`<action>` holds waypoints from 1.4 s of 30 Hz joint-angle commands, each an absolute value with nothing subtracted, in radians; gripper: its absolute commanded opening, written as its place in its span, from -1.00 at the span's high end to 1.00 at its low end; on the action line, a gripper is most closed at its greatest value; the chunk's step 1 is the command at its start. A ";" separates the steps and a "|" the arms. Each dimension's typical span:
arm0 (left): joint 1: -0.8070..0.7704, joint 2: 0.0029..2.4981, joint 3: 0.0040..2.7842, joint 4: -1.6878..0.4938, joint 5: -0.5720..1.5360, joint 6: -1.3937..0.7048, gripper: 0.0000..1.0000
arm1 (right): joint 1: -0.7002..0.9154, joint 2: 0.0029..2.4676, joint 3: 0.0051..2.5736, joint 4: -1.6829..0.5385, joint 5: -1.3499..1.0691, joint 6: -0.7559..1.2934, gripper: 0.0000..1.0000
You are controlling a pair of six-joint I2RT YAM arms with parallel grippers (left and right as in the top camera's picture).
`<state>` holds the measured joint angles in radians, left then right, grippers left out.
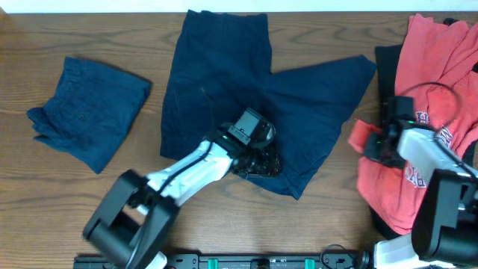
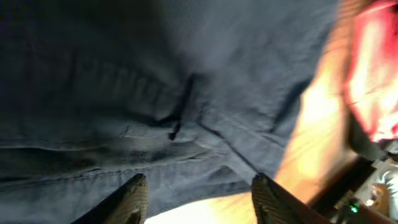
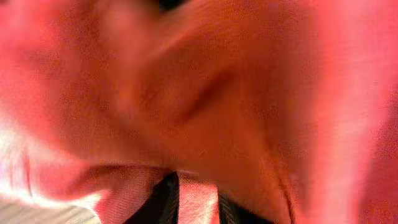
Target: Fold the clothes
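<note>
On a wooden table (image 1: 45,194), navy shorts (image 1: 224,75) lay spread at centre, legs pointing away from the robot. The left gripper (image 1: 258,161), the nearer one, hung over their near edge with fingers spread. The right gripper (image 1: 377,142) appeared to pinch a red shirt (image 1: 433,67).

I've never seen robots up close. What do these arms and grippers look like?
The left arm and right arm have white links joined by bulky black joints. The left gripper and right gripper have dark, tapered fingers. A thin black cable loops beside the right arm.
</note>
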<state>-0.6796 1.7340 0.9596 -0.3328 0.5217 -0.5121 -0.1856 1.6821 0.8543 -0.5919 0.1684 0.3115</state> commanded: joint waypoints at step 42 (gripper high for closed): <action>0.059 1.678 1.012 -0.981 0.305 -0.300 -0.36 | -0.163 1.678 0.804 -0.415 -0.339 0.132 -0.38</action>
<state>0.0624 1.6814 1.0031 -0.9520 0.3252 -0.3130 -0.1963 1.6176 0.8093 -0.4259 -0.4110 0.1055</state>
